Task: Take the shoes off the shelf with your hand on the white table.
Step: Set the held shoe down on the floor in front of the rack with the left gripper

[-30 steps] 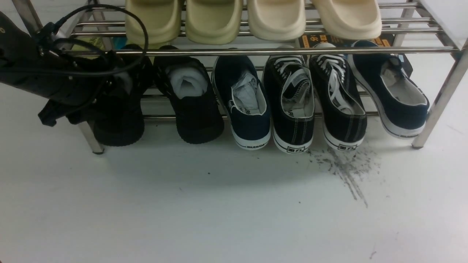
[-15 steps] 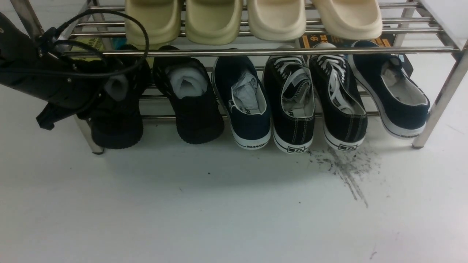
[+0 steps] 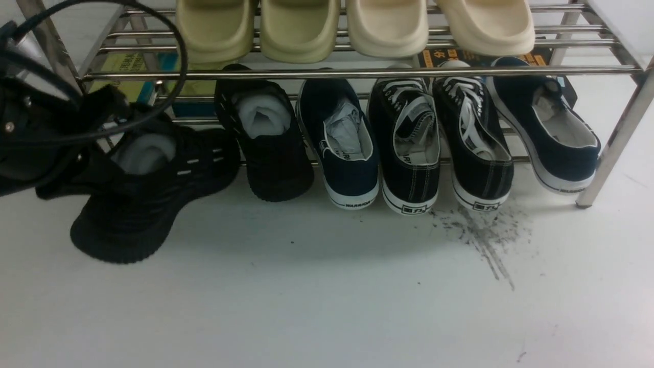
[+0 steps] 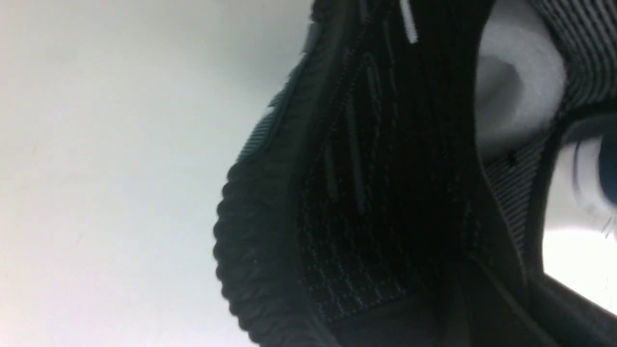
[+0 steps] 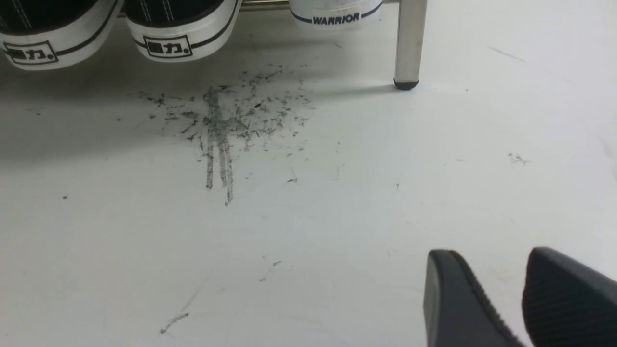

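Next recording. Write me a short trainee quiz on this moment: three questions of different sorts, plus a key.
1. True or false: the left claw has no shoe in it.
2. Multiple choice: what sits on the upper tier of the shelf? A) beige slippers B) canvas sneakers C) a cardboard box
3. Fill in: the right claw hangs over bare table, its jaws ____.

Key
1. False: it grips one black knit sneaker, which is turned askew with its heel out past the shelf front. Its mate sits on the lower tier.
2. A
3. open
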Robot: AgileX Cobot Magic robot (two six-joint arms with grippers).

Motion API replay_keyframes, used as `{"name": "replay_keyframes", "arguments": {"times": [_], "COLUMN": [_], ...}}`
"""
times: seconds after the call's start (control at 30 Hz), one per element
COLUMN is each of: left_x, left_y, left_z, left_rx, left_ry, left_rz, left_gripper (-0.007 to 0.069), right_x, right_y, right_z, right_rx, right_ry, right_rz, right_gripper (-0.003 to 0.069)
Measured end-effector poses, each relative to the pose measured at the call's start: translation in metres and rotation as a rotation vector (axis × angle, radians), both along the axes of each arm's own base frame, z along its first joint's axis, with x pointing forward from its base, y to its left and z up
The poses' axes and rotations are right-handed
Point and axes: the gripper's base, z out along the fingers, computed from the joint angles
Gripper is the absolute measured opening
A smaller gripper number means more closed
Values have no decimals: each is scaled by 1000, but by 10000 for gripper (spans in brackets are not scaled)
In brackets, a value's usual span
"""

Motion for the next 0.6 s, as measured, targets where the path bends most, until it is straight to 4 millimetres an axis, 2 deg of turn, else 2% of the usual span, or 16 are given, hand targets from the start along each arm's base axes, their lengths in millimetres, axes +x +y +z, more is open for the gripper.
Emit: {"name": "replay_keyframes", "arguments": {"times": [0.03, 0.07, 0.1, 0.13, 0.17, 0.23, 0.27, 0.3, 0.4, 0.47, 0.6], "left_x": [-15, -17, -32, -34, -52, -72, -76, -91, -104, -114, -119], "left_y": [0, 0, 0, 0, -1, -3, -3, -6, -8, -11, -14], "left_z": [-3, -4, -8, -8, -13, -20, -22, -30, -38, -52, -65], "left_rx": [1, 1, -3, -3, -14, -40, -45, -79, -116, -146, -192], "left_ry": [10, 11, 11, 10, 6, 2, 5, 12, 16, 37, 57], "left_rz": [-3, -4, -4, -4, -4, -3, -4, -5, -5, -10, -18], "left_gripper": [41, 41, 41, 41, 41, 41, 41, 41, 41, 41, 41], "right_x": [0, 0, 0, 0, 0, 0, 0, 0, 0, 0, 0], "right_y": [0, 0, 0, 0, 0, 0, 0, 0, 0, 0, 0], "right_z": [0, 0, 0, 0, 0, 0, 0, 0, 0, 0, 0], "right_rx": [0, 0, 0, 0, 0, 0, 0, 0, 0, 0, 0], "right_ry": [0, 0, 0, 0, 0, 0, 0, 0, 0, 0, 0], "right_rz": [0, 0, 0, 0, 0, 0, 0, 0, 0, 0, 0], "right_gripper": [239, 239, 239, 239, 239, 239, 239, 239, 239, 239, 239]}}
